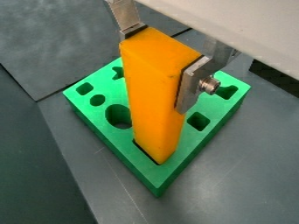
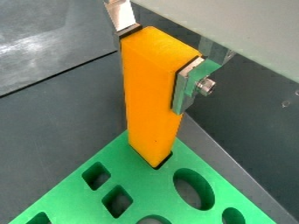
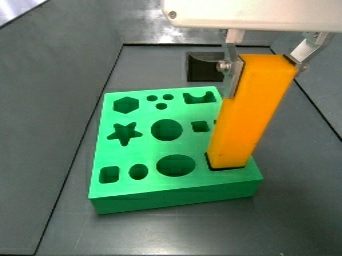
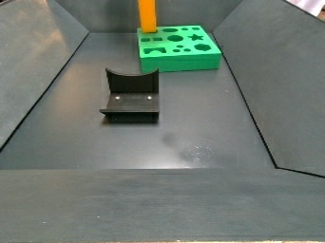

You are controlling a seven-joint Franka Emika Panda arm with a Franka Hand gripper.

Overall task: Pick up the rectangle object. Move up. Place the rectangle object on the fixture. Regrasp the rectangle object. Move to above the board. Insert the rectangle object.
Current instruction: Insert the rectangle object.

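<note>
The dark bench (image 4: 178,142) fills the floor of the grey-walled enclosure, with the bright green board (image 3: 160,150) lying flat on it toward the far end in a side view (image 4: 181,49). Star, hexagon, round, oval and square holes are cut in the board's top. The orange-yellow rectangle object (image 3: 249,108) stands upright at one corner of the board, its lower end set in a rectangular hole near the edge, as both wrist views show (image 1: 159,87) (image 2: 155,92). The claw (image 1: 163,54) is clamped on the block's upper part: one silver finger (image 1: 194,80) lies flat against one side face, and the other shows behind the top of the opposite side. The dark fixture (image 4: 131,95), an L-shaped bracket with a curved notch along its upper edge, sits on the bench well apart from the board.
</note>
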